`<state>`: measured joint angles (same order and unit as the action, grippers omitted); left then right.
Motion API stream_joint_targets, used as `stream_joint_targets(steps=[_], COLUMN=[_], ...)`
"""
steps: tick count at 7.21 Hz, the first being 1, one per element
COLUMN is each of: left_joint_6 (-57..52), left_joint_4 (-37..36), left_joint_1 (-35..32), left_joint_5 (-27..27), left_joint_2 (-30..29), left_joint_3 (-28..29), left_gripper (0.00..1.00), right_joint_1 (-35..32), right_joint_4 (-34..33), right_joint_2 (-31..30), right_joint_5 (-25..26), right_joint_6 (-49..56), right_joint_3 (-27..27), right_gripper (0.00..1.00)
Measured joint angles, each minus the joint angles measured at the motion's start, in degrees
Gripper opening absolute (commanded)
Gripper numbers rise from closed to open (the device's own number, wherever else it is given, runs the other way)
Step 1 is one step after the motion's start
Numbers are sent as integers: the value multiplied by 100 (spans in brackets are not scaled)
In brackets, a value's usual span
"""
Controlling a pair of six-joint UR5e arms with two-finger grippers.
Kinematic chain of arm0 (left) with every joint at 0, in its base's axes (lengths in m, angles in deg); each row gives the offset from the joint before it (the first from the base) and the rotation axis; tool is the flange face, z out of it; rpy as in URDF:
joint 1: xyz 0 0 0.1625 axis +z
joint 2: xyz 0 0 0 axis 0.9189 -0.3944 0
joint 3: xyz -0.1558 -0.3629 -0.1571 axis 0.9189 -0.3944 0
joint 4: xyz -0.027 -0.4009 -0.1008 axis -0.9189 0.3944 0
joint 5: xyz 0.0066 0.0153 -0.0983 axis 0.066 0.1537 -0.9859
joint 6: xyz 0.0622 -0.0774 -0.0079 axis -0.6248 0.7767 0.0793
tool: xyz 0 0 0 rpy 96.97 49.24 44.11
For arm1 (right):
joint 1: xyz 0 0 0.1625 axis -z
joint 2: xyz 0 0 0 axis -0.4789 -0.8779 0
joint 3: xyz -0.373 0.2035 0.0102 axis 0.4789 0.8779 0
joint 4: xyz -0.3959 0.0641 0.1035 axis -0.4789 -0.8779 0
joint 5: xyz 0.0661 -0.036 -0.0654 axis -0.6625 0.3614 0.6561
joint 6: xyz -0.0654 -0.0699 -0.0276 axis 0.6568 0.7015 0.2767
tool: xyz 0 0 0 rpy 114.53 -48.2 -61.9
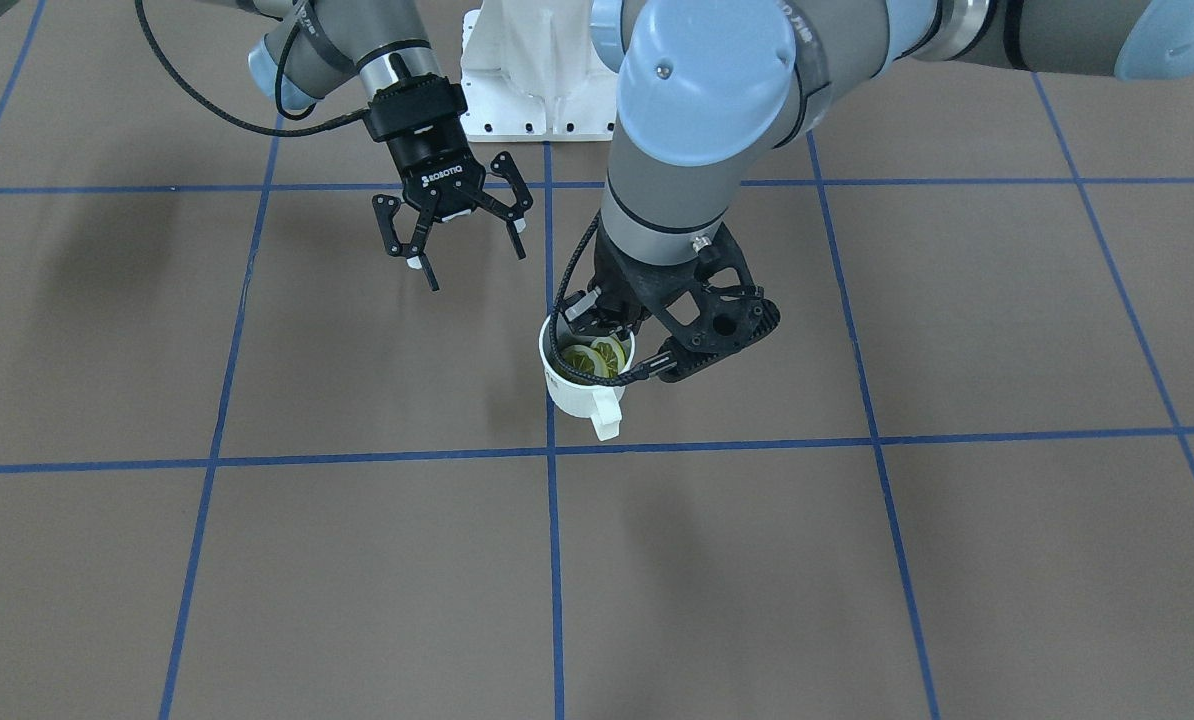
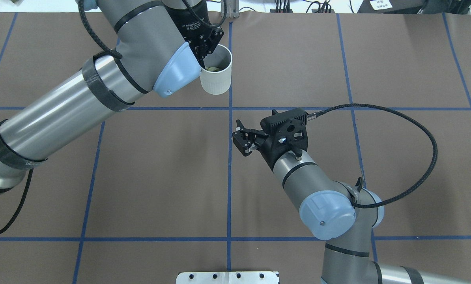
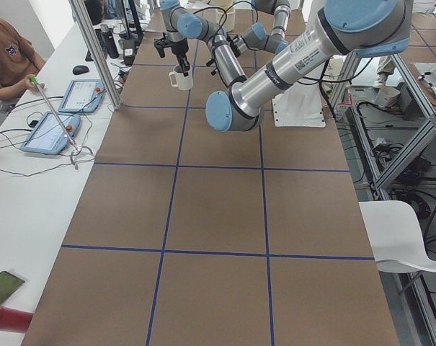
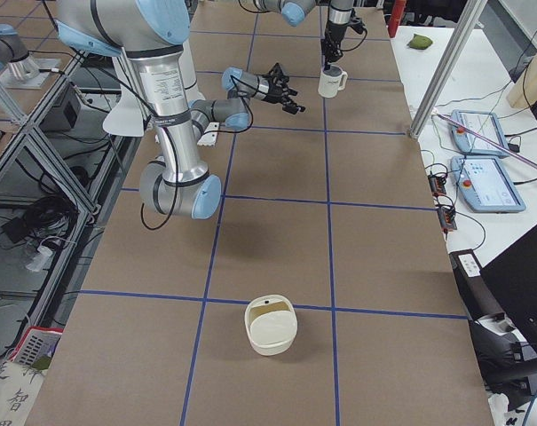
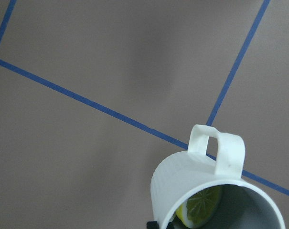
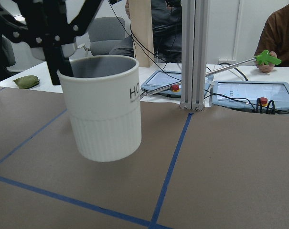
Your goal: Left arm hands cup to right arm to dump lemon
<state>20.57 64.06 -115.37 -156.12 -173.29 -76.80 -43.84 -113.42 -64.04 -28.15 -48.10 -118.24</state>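
Two lemon slices [image 1: 595, 357] half hidden in the cup [image 1: 572, 390], rim pinched by left hand [image 2: 206, 53]; right hand [image 1: 472, 255] spread.

My left gripper [image 2: 205, 53], black, on the thick grey arm [image 2: 62, 106] with a light-blue cap, grips the left rim of a white ribbed cup [image 2: 216, 79]. The cup's right edge overlaps a blue tape line [image 2: 230, 177] on the brown table [image 2: 377, 59]. Pale yellow-green lemon slices [image 2: 213, 69] show inside. My right gripper [image 2: 241, 138] hangs near the same line with its fingers spread, apart from the cup.
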Motion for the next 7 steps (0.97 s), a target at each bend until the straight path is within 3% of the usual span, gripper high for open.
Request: stream_joint_targets(steps=[3,7], left_joint_6=[178,233], left_joint_4=[-17,-30], left_joint_1=[78,243], left_joint_5=[-451,-514], left_joint_2=[-40,-21], left_joint_3=[-59,-253], left_gripper=[0,0], right_joint_1=[270,374], right_joint_4=[0,213], right_joint_2=[214,291], right_joint_5=[847,1352], right_joint_6=[-8,-31], right_joint_3=[281,426], right_gripper=[100,100])
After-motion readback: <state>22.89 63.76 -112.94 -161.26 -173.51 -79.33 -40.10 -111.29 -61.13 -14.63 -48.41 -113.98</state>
